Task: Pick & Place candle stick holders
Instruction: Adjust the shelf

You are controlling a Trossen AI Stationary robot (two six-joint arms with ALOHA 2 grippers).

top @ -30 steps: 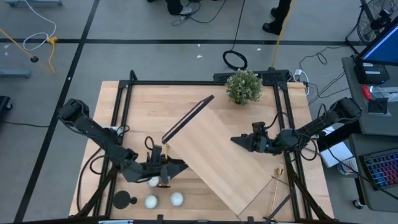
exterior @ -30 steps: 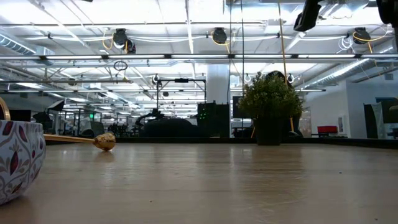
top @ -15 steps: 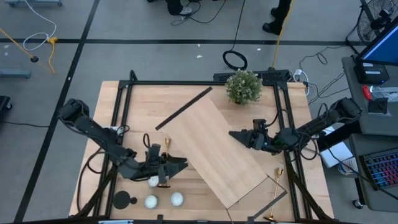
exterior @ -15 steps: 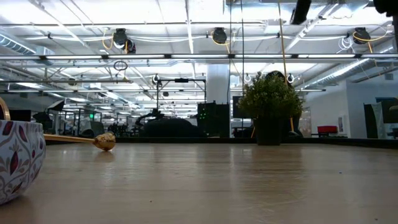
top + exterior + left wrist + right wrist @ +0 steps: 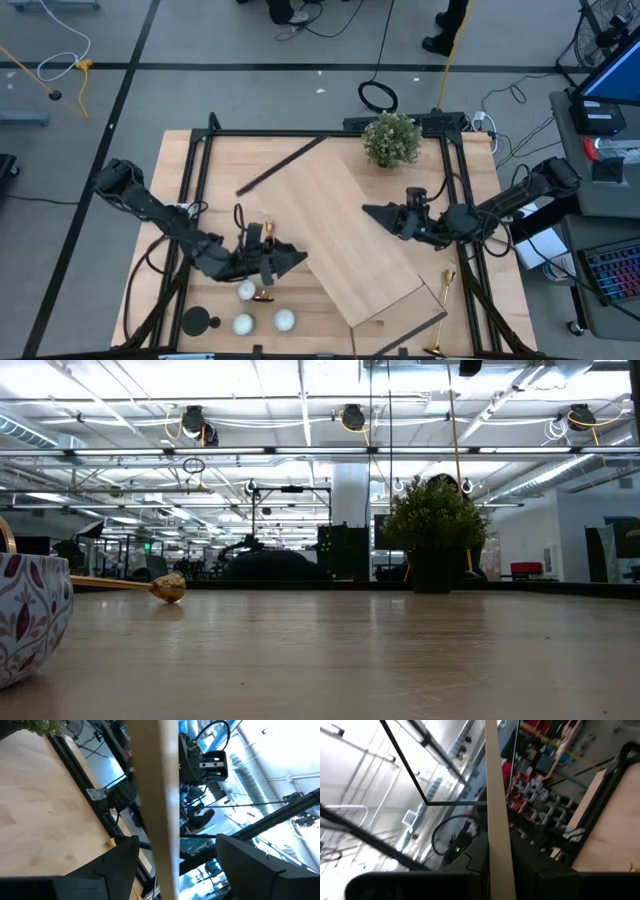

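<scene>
One gold candlestick (image 5: 263,270) lies flat near the counter's front left; another gold one (image 5: 442,310) lies flat at the front right; the black holder (image 5: 199,322) sits at the front-left corner.

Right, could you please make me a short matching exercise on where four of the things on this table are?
1 small green potted plant
2 short black round-based candle holder
3 long wooden black-framed stand
4 slim gold candlestick lying flat

A by the right arm's table edge
B tilted over the table's middle, between left claw and right claw
C table corner on the left arm's side
D table edge midway between the arms

Pairs: 1-D, 2-C, 3-B, 4-A
</scene>
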